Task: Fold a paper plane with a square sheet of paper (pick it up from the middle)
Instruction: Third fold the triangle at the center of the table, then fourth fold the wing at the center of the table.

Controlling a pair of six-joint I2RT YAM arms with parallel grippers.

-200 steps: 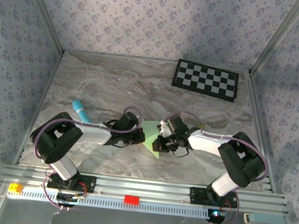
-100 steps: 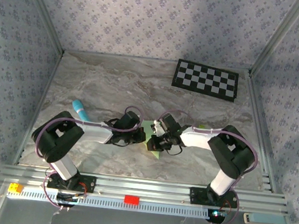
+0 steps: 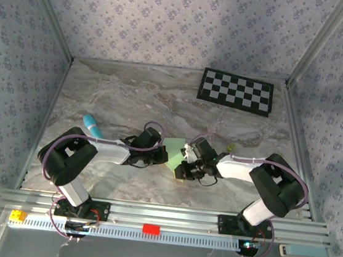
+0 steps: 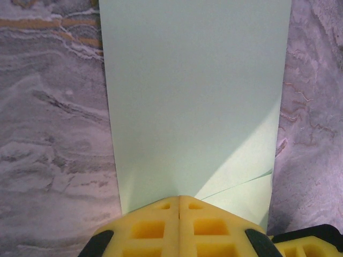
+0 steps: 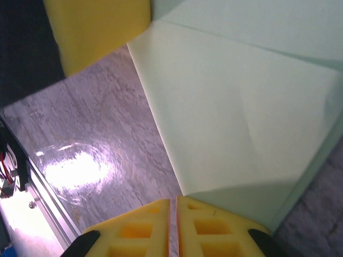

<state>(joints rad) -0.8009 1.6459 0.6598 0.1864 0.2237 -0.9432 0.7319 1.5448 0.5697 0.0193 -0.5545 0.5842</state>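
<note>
Top external: both arms meet low over the near-middle of the marble table. The paper sheet, pale mint and already partly folded, lies between them. The left gripper is at its left edge and the right gripper is at its near-right edge. The checkerboard at far right and the cyan stick at left are well apart from the work.

Left wrist: the yellow fingers are pressed together with no gap. The sheet runs under them, so they are pressing down on the paper. The sheet stretches flat on the table, away from the tips. A diagonal fold line sits just beside the tips on the right.

Right wrist: the fingers are together apart from a hairline slit. The corner of a folded flap ends right at the tips. I cannot tell whether the paper is pinched or just lies under the right finger. A second yellow pad, likely the other gripper's, sits at the flap's far end.

Step, as a judgement: setting a crease. To do it well:
- Hold the left tips fixed as an anchor.
- Press the right tips down along the flap edge.
- Line the edges up before pressing.
- Don't pull sideways, because thin paper slips or tears.
</note>
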